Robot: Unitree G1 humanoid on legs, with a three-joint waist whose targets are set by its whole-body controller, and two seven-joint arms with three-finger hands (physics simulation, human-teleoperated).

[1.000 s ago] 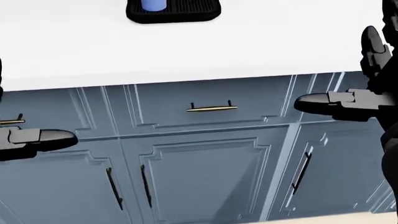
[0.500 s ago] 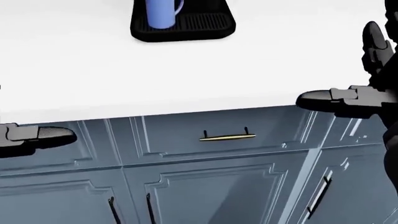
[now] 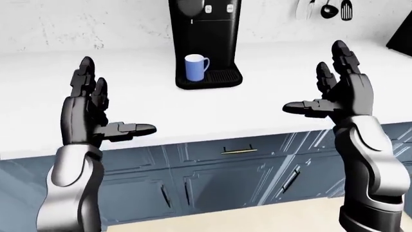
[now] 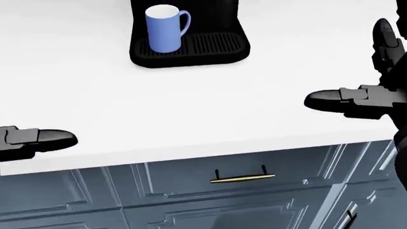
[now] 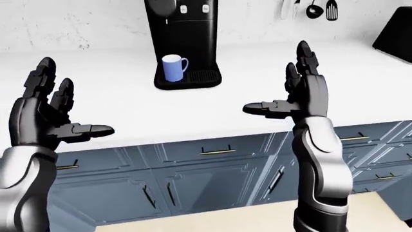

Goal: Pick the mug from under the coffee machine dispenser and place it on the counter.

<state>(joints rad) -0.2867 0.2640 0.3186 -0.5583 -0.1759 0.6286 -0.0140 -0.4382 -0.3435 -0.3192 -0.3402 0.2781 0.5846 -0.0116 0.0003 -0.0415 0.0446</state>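
Under the dispenser, mug (image 3: 195,67) well apart from either open robot hand (image 3: 338,94)

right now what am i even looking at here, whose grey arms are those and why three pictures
The arms belong to a humanoid robot in a simulated kitchen. All three pictures come from cameras on its head: two eye views looking outward, and a head view tilted down at the counter.

The left hand and right hand are both raised, fingers spread, holding nothing.

On the white counter stands a black coffee machine. A blue mug sits upright on its drip tray, under the dispenser, and neither hand touches it. Below are blue cabinets with metal handles. Utensils hang on the wall.
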